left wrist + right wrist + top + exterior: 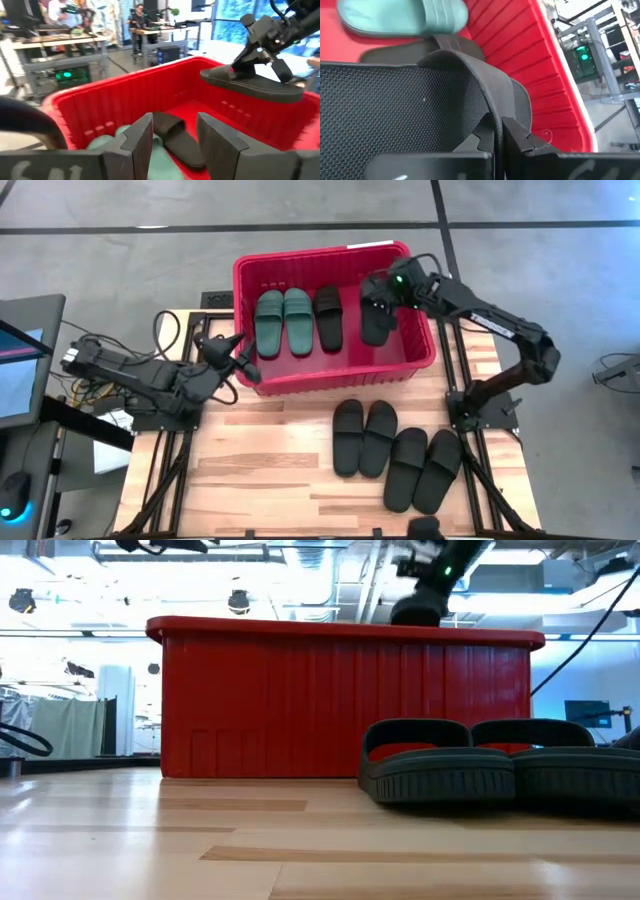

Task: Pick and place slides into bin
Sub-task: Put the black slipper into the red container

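Note:
The red bin stands at the table's far middle. On its floor lie the green pair of slides and one black slide, soles down. My right gripper is over the bin's right part, shut on another black slide, which also shows in the left wrist view. My left gripper is open and empty just outside the bin's near left corner, its fingers pointing into the bin. Two black pairs lie on the table in front of the bin. My right gripper pinches the black slide's wide strap between its two fingers, one under the strap and one on top. The fingers come from above, slanting down. The slide hangs sole down, a little tilted, clear of the bin's floor and inside the rim's outline.
The bin's right wall is close beside the held slide. A screen and cables stand off the table's left edge. Bare wood lies at the table's near left. People and desks show in the room beyond.

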